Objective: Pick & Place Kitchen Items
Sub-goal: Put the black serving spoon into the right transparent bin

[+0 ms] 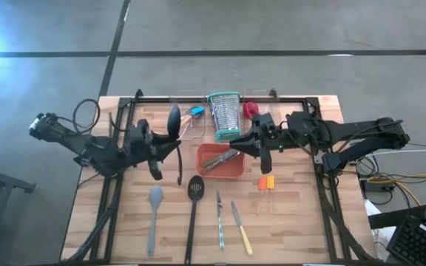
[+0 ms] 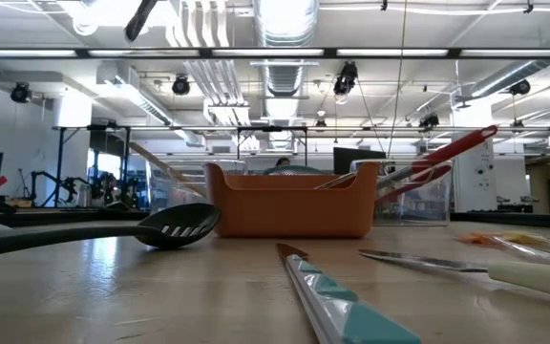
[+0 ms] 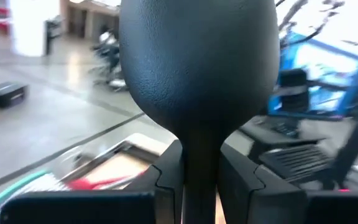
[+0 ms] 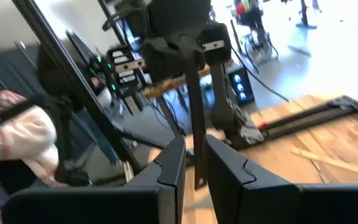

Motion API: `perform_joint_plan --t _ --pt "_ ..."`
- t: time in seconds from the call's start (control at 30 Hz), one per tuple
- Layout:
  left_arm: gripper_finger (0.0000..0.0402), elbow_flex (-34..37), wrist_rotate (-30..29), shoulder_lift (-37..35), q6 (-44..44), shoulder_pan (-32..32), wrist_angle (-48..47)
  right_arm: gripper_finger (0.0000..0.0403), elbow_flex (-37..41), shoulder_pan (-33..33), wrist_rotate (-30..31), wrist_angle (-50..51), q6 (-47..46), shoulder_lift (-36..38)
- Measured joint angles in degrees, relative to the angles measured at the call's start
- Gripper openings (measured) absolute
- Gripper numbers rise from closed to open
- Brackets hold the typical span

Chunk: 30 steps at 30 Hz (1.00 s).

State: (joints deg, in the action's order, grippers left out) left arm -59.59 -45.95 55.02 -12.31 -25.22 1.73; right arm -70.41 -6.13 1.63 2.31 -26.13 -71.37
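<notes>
Table (image 1: 294, 222): wooden top, orange tray (image 1: 231, 171) near its centre, steel grater (image 1: 224, 117) at 12 o'clock from the tray.
Step in hand: carrying, judged from both arms lifted above the table, the left with a utensil.
Left gripper (image 1: 156, 145): at 9 o'clock from the tray, clenched on a black spoon (image 1: 174, 122), bowl pointing to 12 o'clock.
Right gripper (image 1: 259, 144): at the tray's 1 o'clock corner, closed on nothing.
Waiting items: grey spatula (image 1: 154, 214), slotted spoon (image 1: 194, 210) and two knives at 6 o'clock, orange-handled tools (image 1: 266, 183) at 4 o'clock.
Next move: likely opening the right gripper to take the spoon from the left.
</notes>
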Motion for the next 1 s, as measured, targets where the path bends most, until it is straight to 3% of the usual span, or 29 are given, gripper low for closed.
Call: perform_joint_plan --t 0.23,0.5,0.77,1.0 --pt "0.0067 3.6 14.0 -0.9 2.6 4.3 10.2 0.0075 4.1 -0.1 0.0 -13.0 0.5 -0.7" --pt "0.0067 7.7 28.8 -1.1 -0.5 11.2 19.7 0.0151 1.3 -0.5 -0.3 -15.0 1.4 -5.6" --pt "0.0067 8.4 32.7 -1.0 -2.3 15.4 20.4 0.0232 -7.5 -0.8 -2.0 -14.0 3.5 -15.1" --pt "0.0067 8.4 35.0 -1.0 -2.3 16.4 20.7 0.0257 -17.8 -0.7 -1.7 -2.3 4.0 -20.8"
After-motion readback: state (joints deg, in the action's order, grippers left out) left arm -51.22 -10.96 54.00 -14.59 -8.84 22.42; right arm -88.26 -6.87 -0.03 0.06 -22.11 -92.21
